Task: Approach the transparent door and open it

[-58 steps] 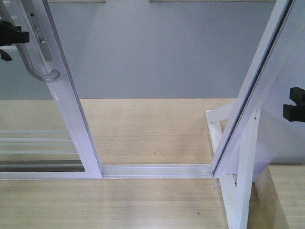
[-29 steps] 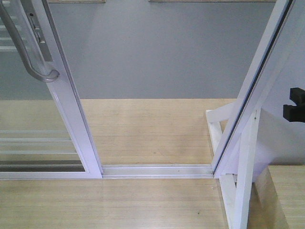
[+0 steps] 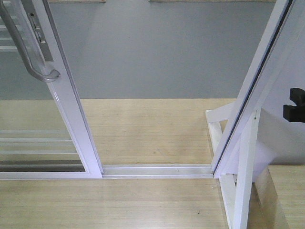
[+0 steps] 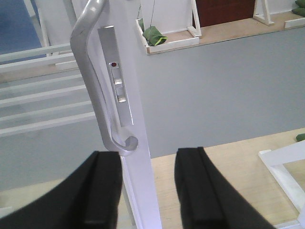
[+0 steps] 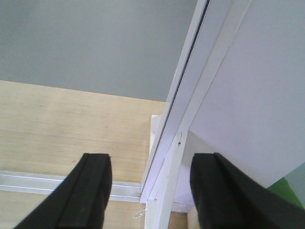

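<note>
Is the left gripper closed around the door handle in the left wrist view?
No, its black fingers sit apart below the grey handle, touching nothing.

Transparent door (image 3: 71, 109): white frame, grey handle (image 4: 97, 90). Floor (image 3: 152, 131): pale wood grain, grey beyond. Pincer fingers (image 4: 202, 191) black.

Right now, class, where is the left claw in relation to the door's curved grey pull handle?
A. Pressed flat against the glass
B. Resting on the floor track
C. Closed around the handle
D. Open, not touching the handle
D: in the left wrist view the left claw is open, its fingers either side of the white stile, clear of the pull handle.
</note>
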Available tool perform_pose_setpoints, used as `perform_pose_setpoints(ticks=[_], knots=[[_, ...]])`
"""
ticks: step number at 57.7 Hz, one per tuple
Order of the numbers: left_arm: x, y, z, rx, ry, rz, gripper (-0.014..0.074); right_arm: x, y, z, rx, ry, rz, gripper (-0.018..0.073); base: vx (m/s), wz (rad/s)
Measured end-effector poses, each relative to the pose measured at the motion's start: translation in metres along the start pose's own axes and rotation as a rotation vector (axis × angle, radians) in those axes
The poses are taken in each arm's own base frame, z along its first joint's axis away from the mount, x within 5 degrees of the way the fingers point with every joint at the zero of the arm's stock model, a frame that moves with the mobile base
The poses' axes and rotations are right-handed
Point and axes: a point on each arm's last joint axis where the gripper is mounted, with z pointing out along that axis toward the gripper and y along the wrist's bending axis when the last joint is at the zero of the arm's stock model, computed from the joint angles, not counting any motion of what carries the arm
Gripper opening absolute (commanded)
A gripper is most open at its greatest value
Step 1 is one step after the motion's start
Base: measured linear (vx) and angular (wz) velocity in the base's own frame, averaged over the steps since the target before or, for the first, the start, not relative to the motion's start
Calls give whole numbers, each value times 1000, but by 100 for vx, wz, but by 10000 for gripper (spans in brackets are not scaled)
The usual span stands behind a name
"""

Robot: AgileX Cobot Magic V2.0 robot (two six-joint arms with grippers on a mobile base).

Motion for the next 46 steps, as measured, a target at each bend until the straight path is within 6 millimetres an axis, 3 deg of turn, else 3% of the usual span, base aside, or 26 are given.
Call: perform_pose_setpoints(ticks=[13, 28, 46], knots=[[12, -2, -8, -9, -3, -41, 340, 0, 0, 0, 0, 1, 0, 438, 0, 0], [67, -5, -32, -109, -128, -268, -9, 0, 0, 0, 0, 1, 0, 438, 0, 0], [130, -13, -35, -130, -214, -202, -8, 0, 0, 0, 0, 1, 0, 438, 0, 0]])
